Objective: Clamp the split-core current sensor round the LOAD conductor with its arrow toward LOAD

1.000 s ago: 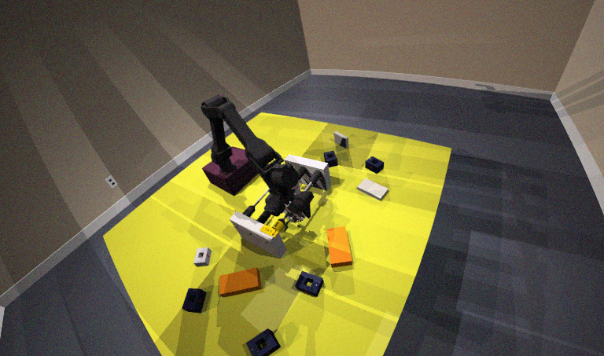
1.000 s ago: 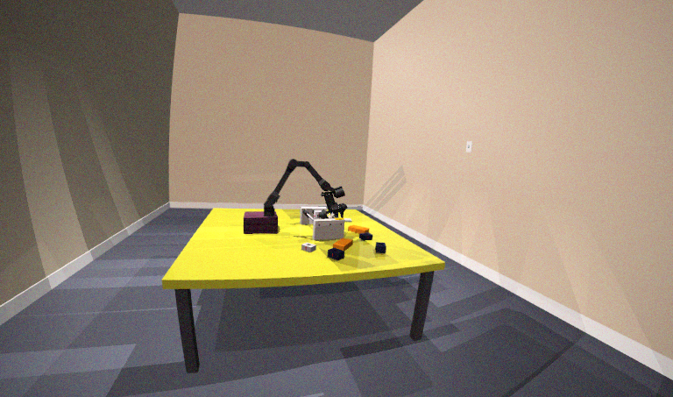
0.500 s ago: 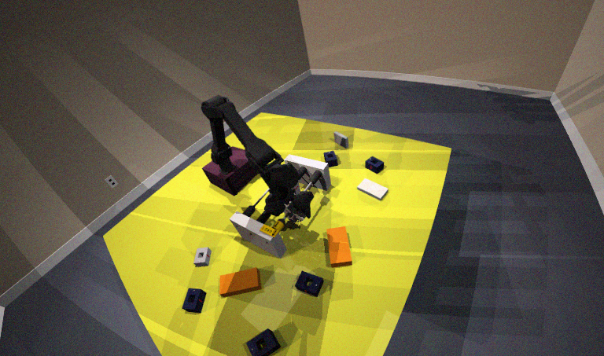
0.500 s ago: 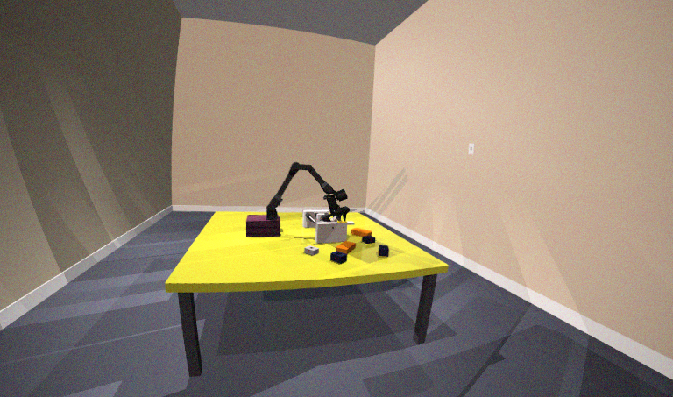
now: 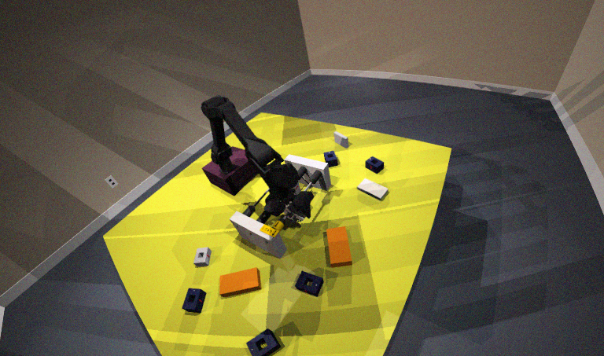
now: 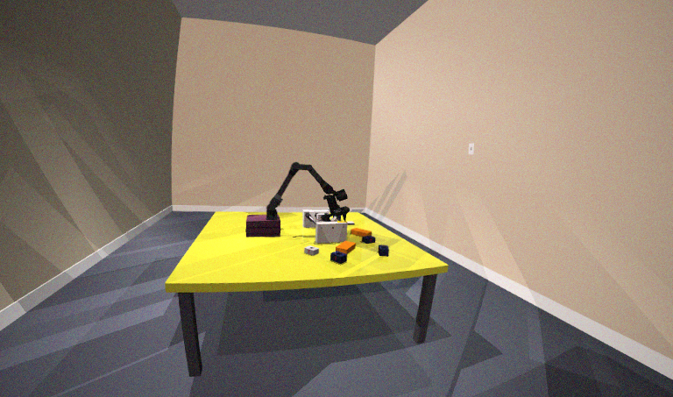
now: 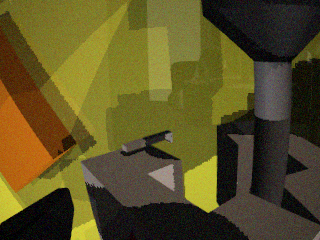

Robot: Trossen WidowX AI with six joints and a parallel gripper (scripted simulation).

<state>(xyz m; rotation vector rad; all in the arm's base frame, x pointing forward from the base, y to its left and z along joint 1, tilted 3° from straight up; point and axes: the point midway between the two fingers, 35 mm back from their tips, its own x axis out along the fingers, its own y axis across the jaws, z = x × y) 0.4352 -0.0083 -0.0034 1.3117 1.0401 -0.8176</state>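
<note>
The current sensor (image 7: 132,182) is pale grey and fills the lower part of the wrist view, with its two halves spread apart. A light triangular arrow mark (image 7: 165,177) shows on it. My gripper (image 5: 290,209) (image 6: 340,217) stands wide and is shut on the spread sensor, well above the table; the contact itself is mostly hidden. A round grey conductor (image 7: 272,95) with a black collar passes in front of the sensor's right half. The yellow LOAD marker (image 5: 267,230) is on the front white panel, beside the gripper. Whether the sensor surrounds the LOAD conductor is hidden.
Two white upright panels (image 5: 252,234) (image 5: 304,163) (image 6: 331,232) hold the conductors. Orange blocks (image 5: 338,246) (image 5: 239,282), several dark blue blocks with holes (image 5: 303,288) (image 5: 189,306), a small white one (image 5: 197,260) and a flat white block (image 5: 372,189) are on the yellow table.
</note>
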